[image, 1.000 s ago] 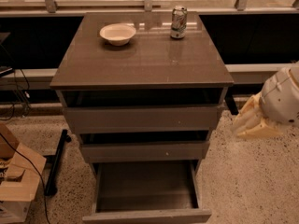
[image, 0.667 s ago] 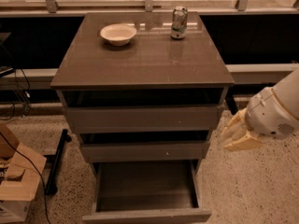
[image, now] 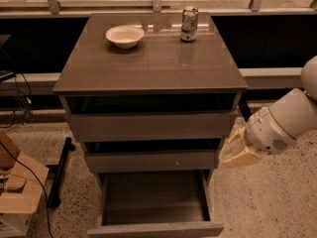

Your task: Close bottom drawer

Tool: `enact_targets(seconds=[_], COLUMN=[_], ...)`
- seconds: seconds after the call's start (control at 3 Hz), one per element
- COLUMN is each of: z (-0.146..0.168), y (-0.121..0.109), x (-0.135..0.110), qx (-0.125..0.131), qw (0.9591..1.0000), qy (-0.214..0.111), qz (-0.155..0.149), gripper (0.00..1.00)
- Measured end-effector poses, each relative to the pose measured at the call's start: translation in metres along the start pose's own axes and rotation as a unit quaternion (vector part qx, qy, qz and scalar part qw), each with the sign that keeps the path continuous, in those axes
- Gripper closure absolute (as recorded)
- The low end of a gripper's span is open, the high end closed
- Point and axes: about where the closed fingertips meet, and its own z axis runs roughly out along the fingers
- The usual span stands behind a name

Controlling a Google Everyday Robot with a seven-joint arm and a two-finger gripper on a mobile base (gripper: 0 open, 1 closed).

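Gripper beside cabinet; bottom drawer open; approach step.
Gripper [image: 237,153] hovers just beside the cabinet's [image: 148,68] right edge, level with the middle drawer [image: 151,161]; closed; nothing seen in it, touching nothing; white arm [image: 285,123] runs back to the right; bottom drawer [image: 156,228] sits pulled well out at floor level, dark inside showing, plain front nearest the camera, below and left of the gripper; bowl [image: 125,35] and can [image: 189,24] on top, not involved; judged: approach, no contact yet; next move calls for dropping lower, coming round in front of the drawer, then pushing square and straight in so it doesn't jam.
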Motion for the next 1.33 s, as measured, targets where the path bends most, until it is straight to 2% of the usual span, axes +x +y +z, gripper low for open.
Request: enact_targets(seconds=[0.33,0.67,1.0,1.33], z=[0.021,0.064,0.109,0.155], y=[0.008,0.017,0.015,-0.005], x=[0.019,0.049,0.085,0.112], qx=[-0.011,-0.036,-0.060,-0.077], qw=[0.9994,0.9972,0.9938,0.9892], qy=[-0.020,-0.045,-0.069,-0.094], qz=[0.025,0.048,0.064,0.082], gripper=[1.00,1.00,1.00,1.00])
